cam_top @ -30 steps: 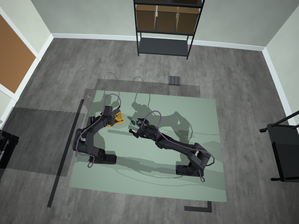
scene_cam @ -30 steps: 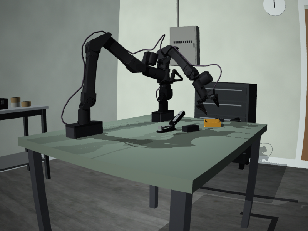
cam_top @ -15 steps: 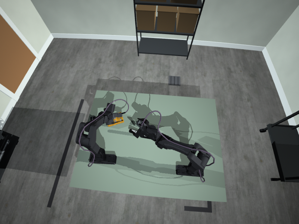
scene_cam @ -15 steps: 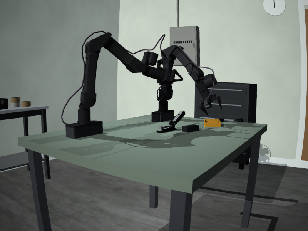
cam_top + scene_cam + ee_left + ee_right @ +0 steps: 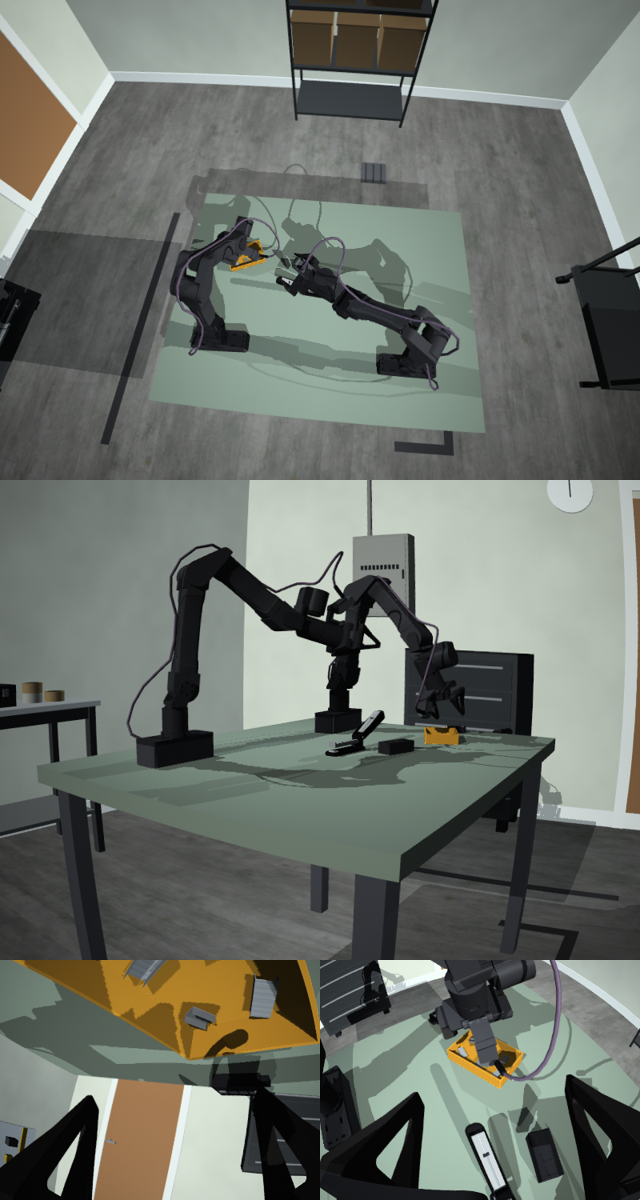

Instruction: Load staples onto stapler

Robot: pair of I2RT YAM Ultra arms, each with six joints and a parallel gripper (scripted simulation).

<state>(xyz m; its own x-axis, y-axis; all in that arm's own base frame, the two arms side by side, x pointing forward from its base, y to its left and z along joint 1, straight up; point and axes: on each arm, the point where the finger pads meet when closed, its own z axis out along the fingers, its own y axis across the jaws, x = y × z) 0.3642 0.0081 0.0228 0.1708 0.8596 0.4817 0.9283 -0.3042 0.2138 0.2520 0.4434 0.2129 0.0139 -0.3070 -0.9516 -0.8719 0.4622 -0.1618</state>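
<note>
Our left gripper (image 5: 442,712) (image 5: 175,1099) is angled low above the orange tray (image 5: 248,265) (image 5: 441,737) (image 5: 150,1034) (image 5: 474,1070), fingers apart, presumably for picking staples. Our right gripper (image 5: 491,1091), also spread, hangs by the open stapler (image 5: 343,750) (image 5: 487,1160), presumably waiting.
</note>
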